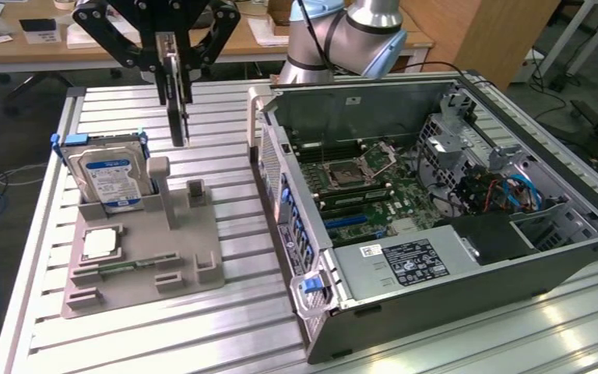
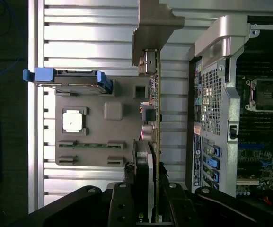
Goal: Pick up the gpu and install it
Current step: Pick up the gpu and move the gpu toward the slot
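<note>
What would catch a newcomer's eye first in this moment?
The gripper holds the gpu hanging vertically in the air by the grey fixture, toward the exterior view's left. To the exterior view's right lies the open computer case, its motherboard exposed. A hard drive stands upright in the fixture.

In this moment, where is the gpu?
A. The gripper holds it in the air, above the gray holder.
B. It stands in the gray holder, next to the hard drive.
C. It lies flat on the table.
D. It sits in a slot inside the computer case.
A: the gripper is shut on the gpu, which hangs edge-on with its lower end clear of the gray holder.
</note>
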Controlling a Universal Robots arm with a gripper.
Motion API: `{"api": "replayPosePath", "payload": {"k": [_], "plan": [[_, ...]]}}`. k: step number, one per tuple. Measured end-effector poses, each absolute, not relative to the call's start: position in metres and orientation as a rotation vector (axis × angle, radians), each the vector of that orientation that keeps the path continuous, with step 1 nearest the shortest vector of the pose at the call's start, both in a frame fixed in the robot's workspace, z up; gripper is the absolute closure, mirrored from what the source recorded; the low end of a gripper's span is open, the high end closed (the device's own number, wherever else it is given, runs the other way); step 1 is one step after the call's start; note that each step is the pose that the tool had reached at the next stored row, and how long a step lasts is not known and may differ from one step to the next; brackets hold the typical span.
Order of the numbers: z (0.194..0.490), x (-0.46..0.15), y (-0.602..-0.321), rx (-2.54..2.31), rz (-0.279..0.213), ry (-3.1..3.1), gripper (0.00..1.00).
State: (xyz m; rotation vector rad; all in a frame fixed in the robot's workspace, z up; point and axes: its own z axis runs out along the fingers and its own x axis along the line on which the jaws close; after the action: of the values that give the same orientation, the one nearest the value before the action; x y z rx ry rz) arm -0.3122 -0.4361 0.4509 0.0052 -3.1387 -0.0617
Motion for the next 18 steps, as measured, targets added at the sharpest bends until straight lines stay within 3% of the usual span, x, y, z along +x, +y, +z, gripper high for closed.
{"api": "replayPosePath", "payload": {"k": [18], "plan": [[0.451,-0.293,-0.436,0.005,-0.062,-3.139,0.72]]}}
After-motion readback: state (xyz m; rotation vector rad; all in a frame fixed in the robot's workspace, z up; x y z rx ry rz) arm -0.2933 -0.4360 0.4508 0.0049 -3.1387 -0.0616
